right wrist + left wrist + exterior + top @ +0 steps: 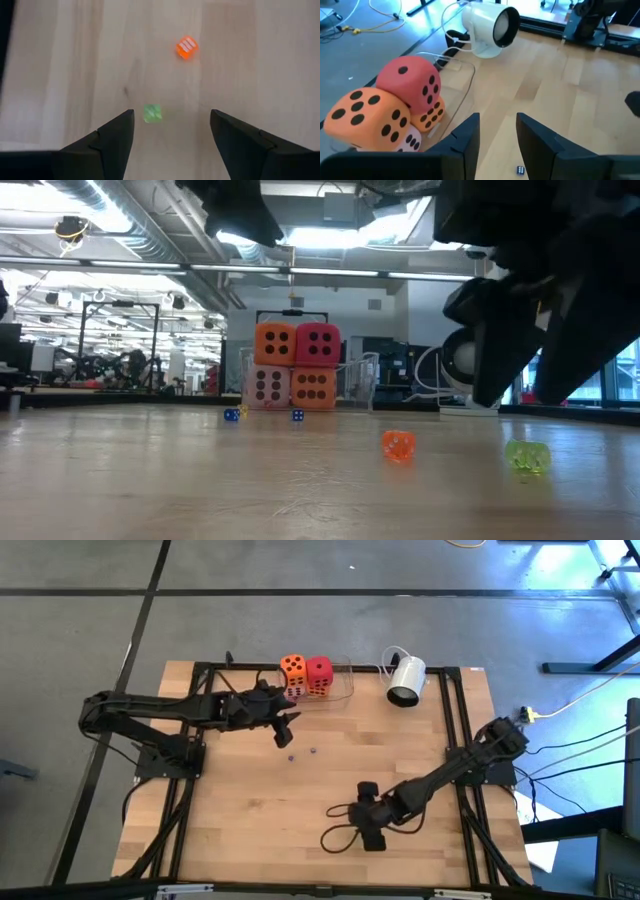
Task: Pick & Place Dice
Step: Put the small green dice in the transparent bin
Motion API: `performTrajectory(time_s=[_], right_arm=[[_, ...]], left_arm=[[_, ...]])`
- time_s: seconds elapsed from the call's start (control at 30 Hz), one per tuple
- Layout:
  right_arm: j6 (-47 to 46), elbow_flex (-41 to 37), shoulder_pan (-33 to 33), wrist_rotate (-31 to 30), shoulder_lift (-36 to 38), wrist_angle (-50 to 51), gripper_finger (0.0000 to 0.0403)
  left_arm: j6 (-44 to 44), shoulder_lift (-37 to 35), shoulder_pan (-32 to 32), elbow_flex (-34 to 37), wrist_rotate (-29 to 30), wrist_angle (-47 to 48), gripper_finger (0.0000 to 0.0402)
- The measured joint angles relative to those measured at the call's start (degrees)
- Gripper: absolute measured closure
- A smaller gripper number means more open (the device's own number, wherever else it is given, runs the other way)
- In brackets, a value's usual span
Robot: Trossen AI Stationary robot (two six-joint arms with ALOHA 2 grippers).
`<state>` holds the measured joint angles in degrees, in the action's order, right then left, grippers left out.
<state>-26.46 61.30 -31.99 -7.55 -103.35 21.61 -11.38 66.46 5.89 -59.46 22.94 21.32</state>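
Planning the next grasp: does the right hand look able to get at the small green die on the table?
Probably yes. The right hand hangs open above the green die, with bare table around it; the small orange die lies apart.

I see a white lamp on a small stand at one o'clock on the wooden table [330, 790]. Two tiny blue dice [291, 753] sit near centre, with an orange die [397, 444] and a green die [527, 457] around five o'clock.
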Motion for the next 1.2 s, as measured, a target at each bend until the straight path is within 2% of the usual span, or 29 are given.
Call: performTrajectory(time_s=[0.17, 0.5, 0.67, 0.97, 1.03, 1.2], right_arm=[[2.53, 0.01, -0.42, 0.96, -1.79, -4.58, 0.0159], [4.37, 0.09, -1.53, 0.25, -5.78, -4.96, 0.0185], [4.42, 0.11, -1.55, 0.04, -5.82, -4.86, 0.0234], [3.25, 2.30, -1.52, 2.47, -5.73, -4.08, 0.0349], [3.31, 3.53, -1.40, 2.52, -5.73, -1.51, 0.0360], [4.67, 6.73, -0.60, 1.75, -5.54, 8.18, 0.0357]], left_arm=[[-0.02, 0.09, -0.21, 0.00, 0.02, 0.34, 0.0278], [-0.07, 0.08, -0.19, 0.00, 0.07, 0.33, 0.0283], [-0.03, 0.08, -0.17, 0.00, 0.09, 0.35, 0.0281], [-0.04, 0.08, -0.17, 0.00, 0.13, 0.35, 0.0285], [-0.04, 0.08, -0.17, 0.00, 0.13, 0.35, 0.0286], [-0.02, 0.08, -0.17, 0.00, 0.13, 0.35, 0.0284]])
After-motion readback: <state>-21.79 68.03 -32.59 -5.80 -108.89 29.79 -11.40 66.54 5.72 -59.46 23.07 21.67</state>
